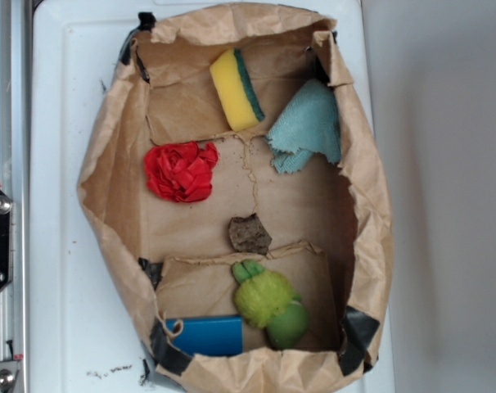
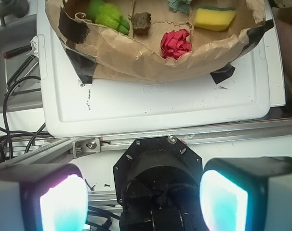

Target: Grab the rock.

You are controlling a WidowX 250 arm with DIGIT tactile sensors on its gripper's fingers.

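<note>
The rock (image 1: 249, 234) is a small dark grey-brown lump lying on the brown paper floor in the middle of the paper bag tray (image 1: 101, 164). In the wrist view the rock (image 2: 141, 22) shows near the top, inside the paper wall. My gripper (image 2: 143, 204) is open, its two glowing pads (image 2: 64, 204) wide apart with nothing between them. It hangs over the robot base outside the tray, far from the rock. The gripper does not show in the exterior view.
Around the rock lie a red cloth ball (image 1: 181, 170), a yellow sponge (image 1: 237, 88), a teal cloth (image 1: 308, 127), a green plush toy (image 1: 268, 301) and a blue block (image 1: 205, 335). The paper walls rise all around. A white board (image 2: 160, 103) lies beneath.
</note>
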